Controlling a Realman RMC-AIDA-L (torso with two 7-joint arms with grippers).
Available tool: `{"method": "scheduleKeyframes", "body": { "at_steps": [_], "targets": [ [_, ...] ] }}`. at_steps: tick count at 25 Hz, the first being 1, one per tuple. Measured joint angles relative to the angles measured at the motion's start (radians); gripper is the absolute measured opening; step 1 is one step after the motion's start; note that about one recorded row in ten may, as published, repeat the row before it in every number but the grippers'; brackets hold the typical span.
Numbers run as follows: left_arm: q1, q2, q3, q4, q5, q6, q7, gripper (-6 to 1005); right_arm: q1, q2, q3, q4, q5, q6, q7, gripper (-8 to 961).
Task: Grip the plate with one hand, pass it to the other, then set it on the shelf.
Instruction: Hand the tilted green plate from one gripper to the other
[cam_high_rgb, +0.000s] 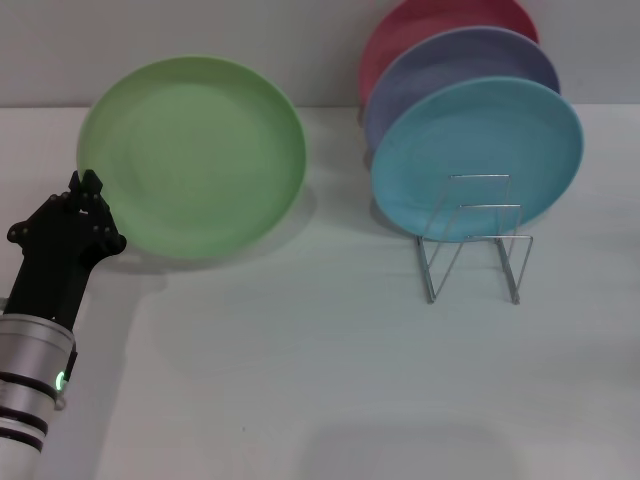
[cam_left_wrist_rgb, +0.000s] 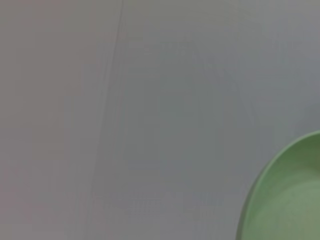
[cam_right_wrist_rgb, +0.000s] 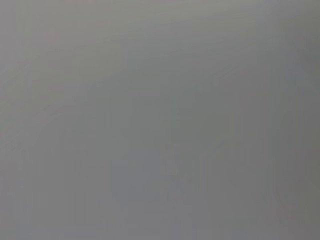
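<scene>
Left gripper (cam_high_rgb: 91, 183) clamped on the near-left rim of the plate (cam_high_rgb: 195, 155), which is held tilted and raised, left of the shelf (cam_high_rgb: 472, 240); likely presented for handover. Right gripper out of sight. Front shelf loops free; blue plate (cam_high_rgb: 478, 158) behind them.

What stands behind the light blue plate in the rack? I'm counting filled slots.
Behind the light blue plate in the rack stands a lavender plate, then a red plate. Only their upper edges show; anything lower or farther back is covered.
</scene>
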Motion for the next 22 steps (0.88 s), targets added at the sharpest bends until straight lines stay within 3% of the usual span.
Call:
{"method": "scheduleKeyframes", "body": {
  "at_steps": [6, 13, 22],
  "targets": [
    [0.0, 0.0, 0.006, 0.013, -0.005, -0.014, 0.0, 33, -0.033, 0.005, -0.007, 0.048, -0.014, -0.045, -0.075, 543],
    [0.0, 0.0, 0.009, 0.014, -0.006, -0.021, 0.001, 34, -0.145, 0.008, -0.095, 0.137, -0.086, -0.256, -0.094, 542],
    [0.011, -0.001, 0.019, 0.004, -0.007, -0.015, 0.001, 33, -0.225, 0.01, -0.19, 0.265, -0.315, -0.383, -0.177, 542]
  ]
}}
